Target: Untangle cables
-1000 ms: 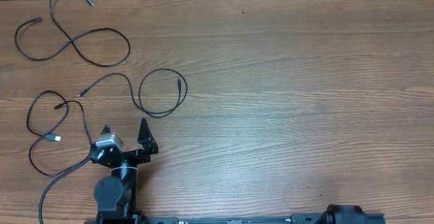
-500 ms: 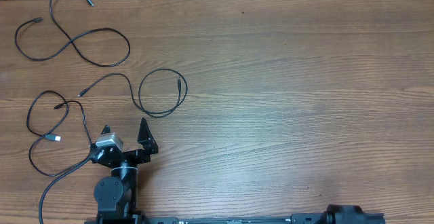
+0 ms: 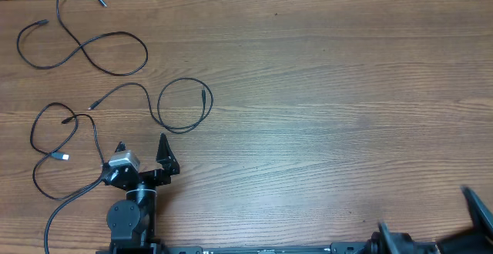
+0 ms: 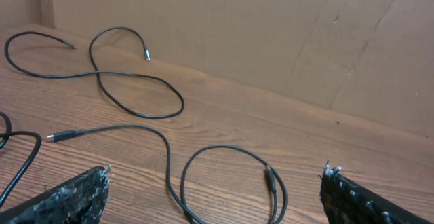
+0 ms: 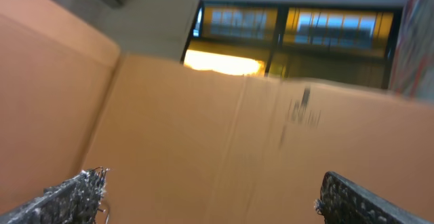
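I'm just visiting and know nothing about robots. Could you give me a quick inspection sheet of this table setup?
Surface: wooden table, brown grain.
Job's things: three thin black cords: far-left cable, middle cable, near-left cable. Each is loosely looped, and none crosses another.
Clutter: nothing seen.
Grippers: left gripper over the table, jaws open, empty; right gripper jaws open, empty, aimed away from the table.
Cables: black lead curves from beside the left arm to the near edge; whose it is, unclear.
Surroundings: cardboard wall behind the table; lit windows, blurred.

Three thin black cables [image 3: 159, 106], loosely looped, apart from each other, on the wooden table's [image 3: 323, 115] left, one tip pale
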